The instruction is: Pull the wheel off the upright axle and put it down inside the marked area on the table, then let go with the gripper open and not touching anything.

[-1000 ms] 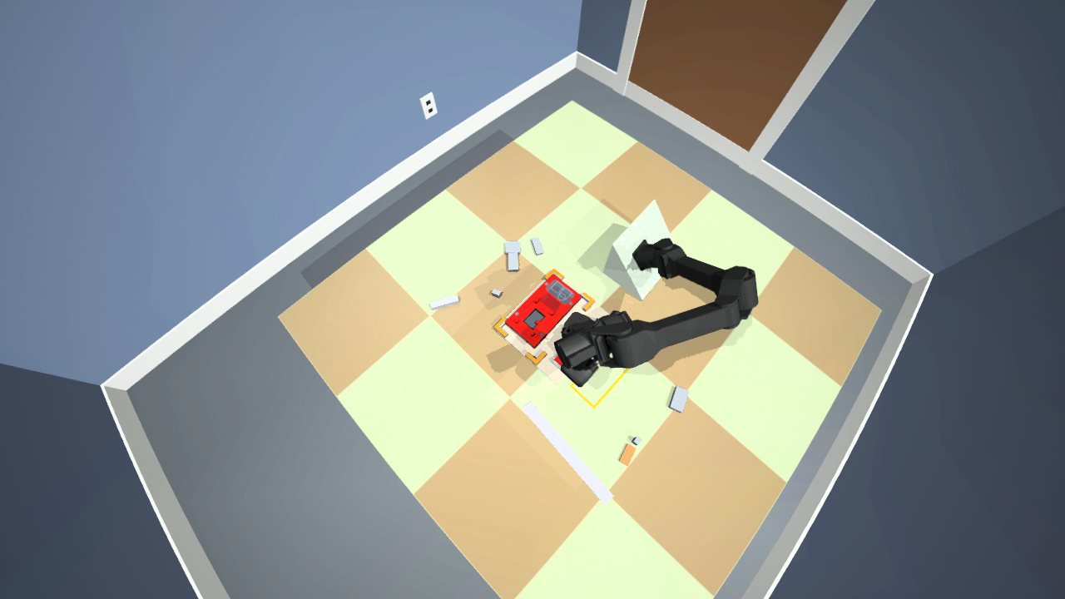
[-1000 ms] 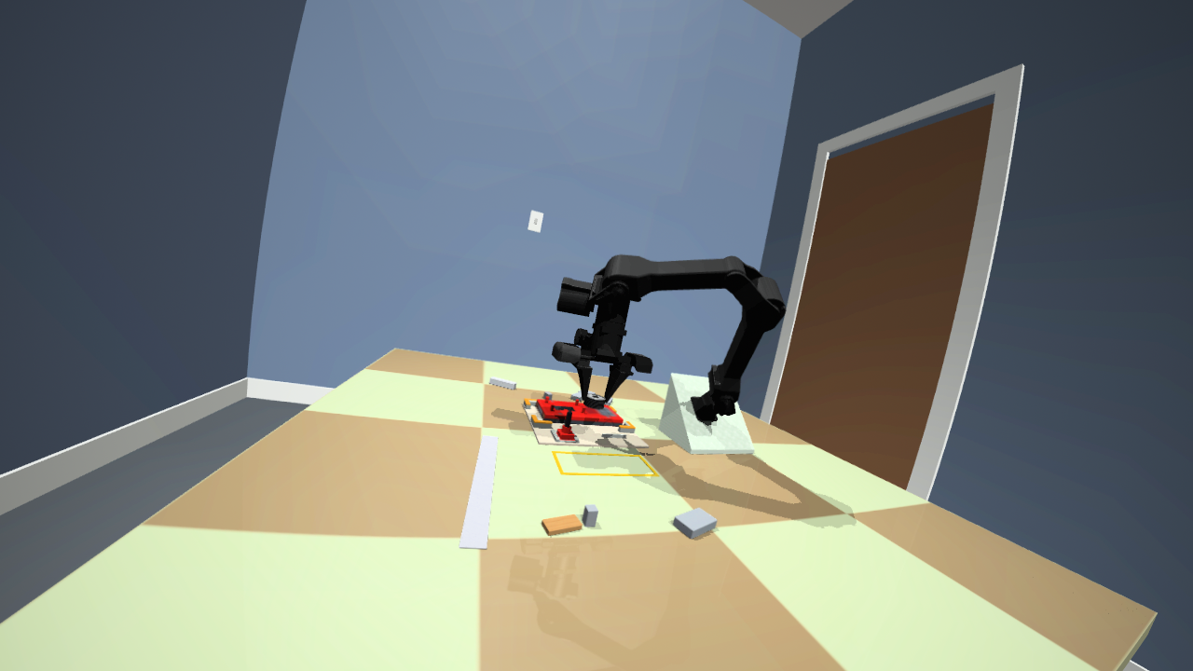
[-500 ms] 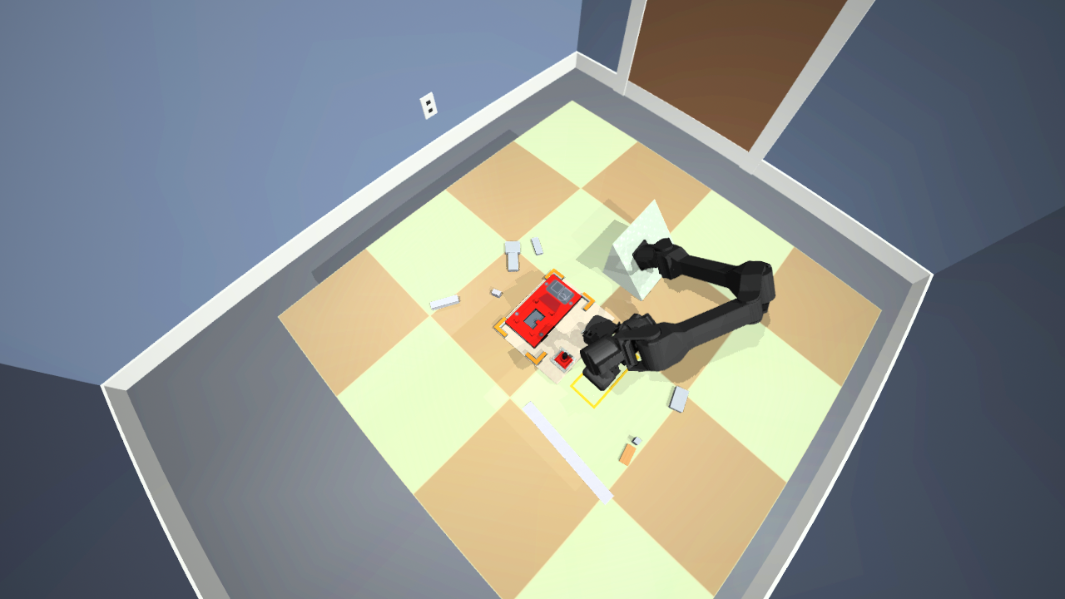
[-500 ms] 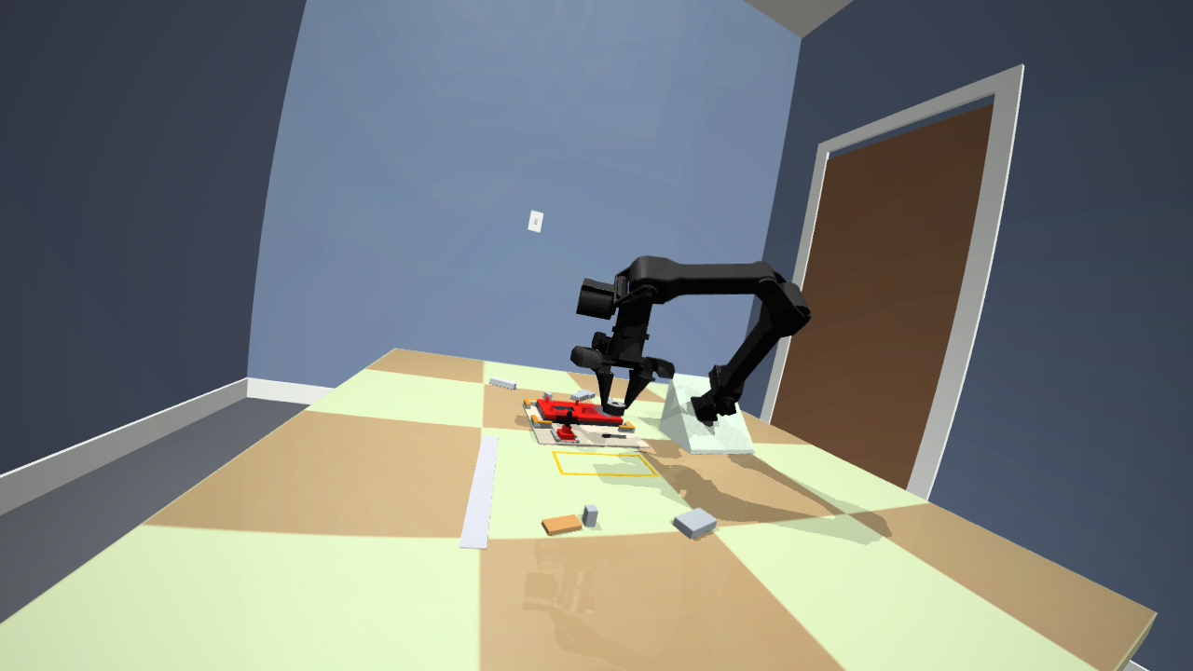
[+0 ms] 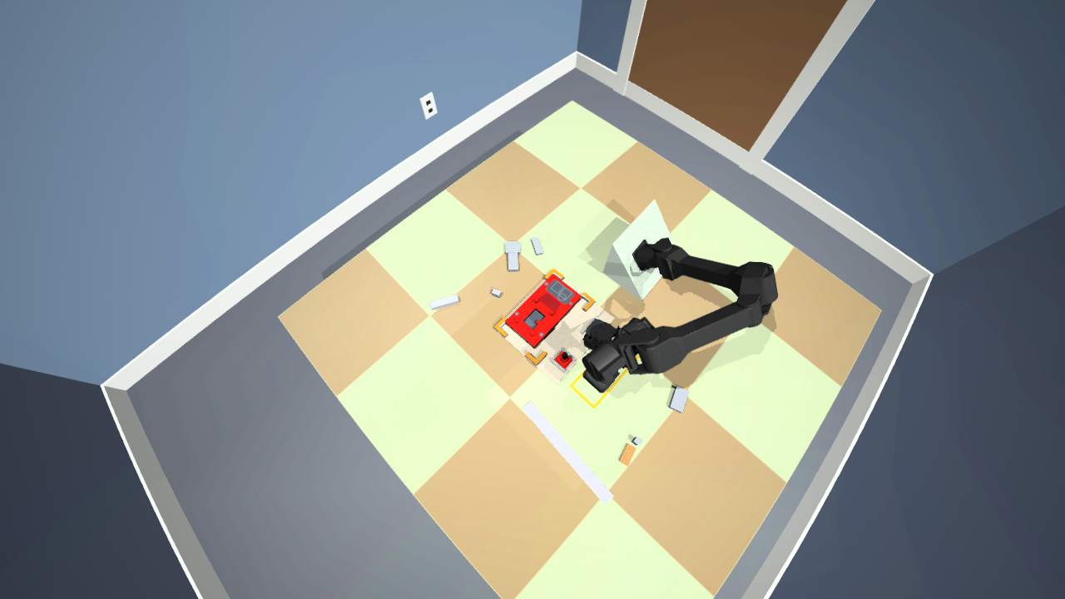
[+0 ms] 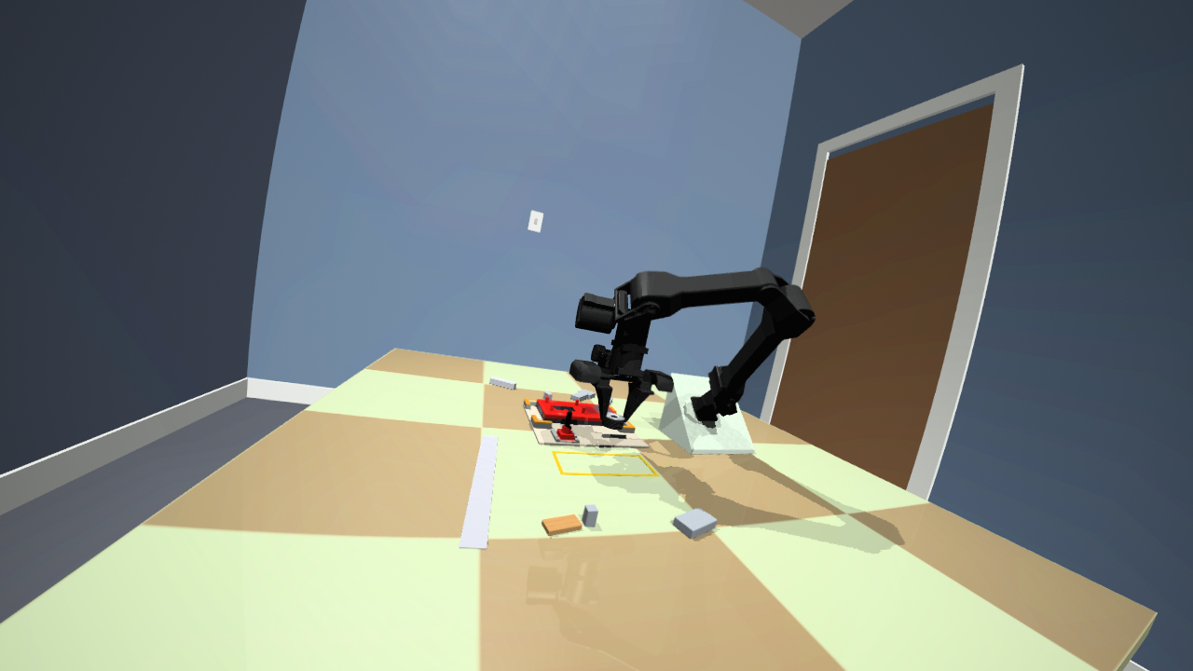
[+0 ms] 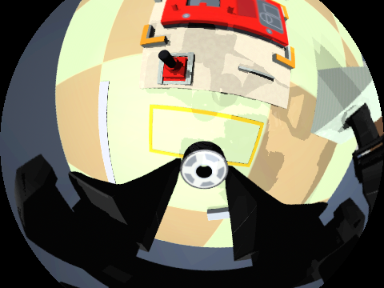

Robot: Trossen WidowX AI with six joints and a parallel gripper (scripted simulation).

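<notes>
Gripper point(image 7: 203, 170) pinching the wheel point(image 7: 203, 169) across its rim, fingers halted partway on it. Wheel clear of the axle point(image 7: 170, 60), carried in the air above the near edge of the yellow marked area point(image 7: 205, 130); axle bare on its red base, ahead and left of the gripper.

Likely handling: small rigid disc, light, hard smooth rim, so probably slippery under a two-point pinch. Best held on opposite rim faces across the diameter, as here. Could roll or tip if released off-level; better set down flat.

Hard to make out: wheel hidden under the wrist in top view; barely resolvable between the fingers point(image 6: 631, 402) in exterior view. Height above the table unclear. Contact patches hidden behind the rim.
</notes>
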